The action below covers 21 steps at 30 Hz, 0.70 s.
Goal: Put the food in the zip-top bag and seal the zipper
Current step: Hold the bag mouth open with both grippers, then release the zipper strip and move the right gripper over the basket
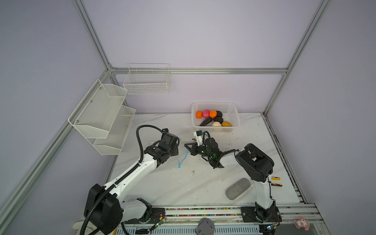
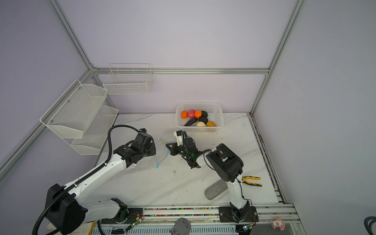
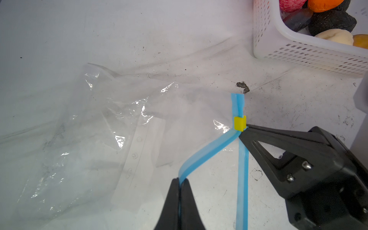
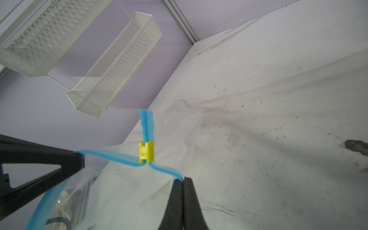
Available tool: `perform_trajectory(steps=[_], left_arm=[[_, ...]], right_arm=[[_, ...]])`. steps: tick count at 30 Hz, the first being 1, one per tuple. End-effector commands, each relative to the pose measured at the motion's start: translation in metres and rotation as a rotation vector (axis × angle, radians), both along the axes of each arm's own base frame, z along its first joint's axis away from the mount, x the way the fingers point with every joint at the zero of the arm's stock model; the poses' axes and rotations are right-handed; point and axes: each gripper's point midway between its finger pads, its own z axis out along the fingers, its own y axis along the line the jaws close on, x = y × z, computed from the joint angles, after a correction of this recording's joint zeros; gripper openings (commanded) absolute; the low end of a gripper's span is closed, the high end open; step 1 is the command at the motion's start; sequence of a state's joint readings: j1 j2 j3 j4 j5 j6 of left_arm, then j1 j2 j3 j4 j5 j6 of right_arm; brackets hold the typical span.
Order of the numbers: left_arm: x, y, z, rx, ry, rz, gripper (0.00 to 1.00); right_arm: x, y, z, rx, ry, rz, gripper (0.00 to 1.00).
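The step in hand looks like opening the bag's mouth. The left hand (image 3: 180, 182) is pinched tight on one lip of the blue zipper (image 3: 209, 151). The right hand (image 4: 183, 180) is pinched just as tight on the other lip, just beside the yellow tab (image 3: 239, 123) where the two lips fork.

The clear bag (image 3: 99, 139) lies crumpled on the surface (image 1: 183, 183), mostly under and behind the left hand and arm in both top views. The food (image 1: 213, 119) sits in the white basket (image 1: 215, 103), right of centre and above the hands, and none of it is in the bag.

Next, I judge, the lips must be drawn further apart and one hand freed to fetch food.

The wrist views show both pinches and the fork. The top views show only a thin blue curve there, but the whole basket.
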State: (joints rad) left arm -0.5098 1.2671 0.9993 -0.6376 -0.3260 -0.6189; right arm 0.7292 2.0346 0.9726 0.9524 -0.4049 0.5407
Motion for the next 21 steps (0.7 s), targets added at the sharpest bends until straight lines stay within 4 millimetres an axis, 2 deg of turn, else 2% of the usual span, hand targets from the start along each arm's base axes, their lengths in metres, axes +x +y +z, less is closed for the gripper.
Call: perform_trajectory(steps=[1,9,16,21], left_arm=[[-0.004,0.011,-0.001,-0.001,-0.004,0.039,0.0],[-0.003,-0.021,-0.003,-0.081,0.039,-0.094,0.0],[-0.004,-0.048,0.007,-0.134,0.027,-0.16,0.0],[-0.002,-0.053,0.005,-0.156,0.032,-0.139,0.0]], right_arm=[[0.012,-0.015,-0.014,-0.033,0.006,-0.064,0.0],[0.007,-0.005,0.004,-0.02,0.008,-0.008,0.0],[-0.001,0.007,0.022,0.001,0.008,0.048,0.11],[-0.007,0.009,0.023,-0.006,0.027,0.07,0.23]])
